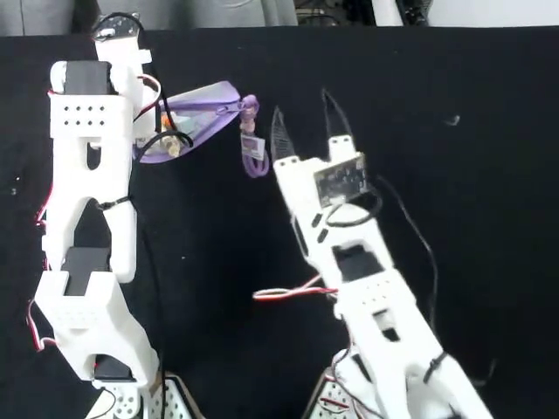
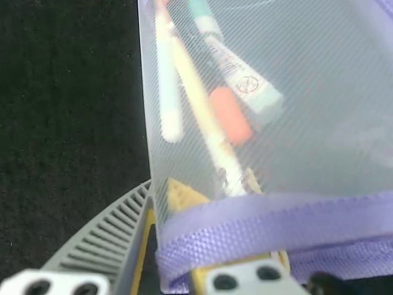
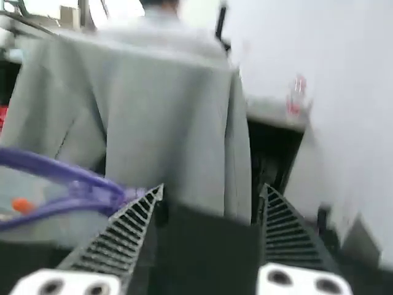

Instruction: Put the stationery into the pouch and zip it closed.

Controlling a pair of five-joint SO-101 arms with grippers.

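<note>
The translucent pouch (image 1: 199, 112) with purple trim hangs above the table at the back left, tilted, and my left gripper (image 1: 162, 140) is shut on its near edge. In the left wrist view, the pouch (image 2: 307, 123) holds several pens (image 2: 169, 92) and an orange piece (image 2: 230, 115); my left gripper (image 2: 161, 192) pinches the purple hem (image 2: 276, 224). A purple zip strap (image 1: 253, 150) dangles from the pouch's right end. Just right of that strap, my right gripper (image 1: 304, 109) is open and holds nothing. The right wrist view has the right gripper (image 3: 212, 190) beside the pouch's purple edge (image 3: 61, 172).
The table (image 1: 454, 175) is covered in black cloth. Loose red and white wires (image 1: 288, 294) hang from the right arm. Grey fabric (image 3: 153, 117) and a white wall lie beyond the table's far edge.
</note>
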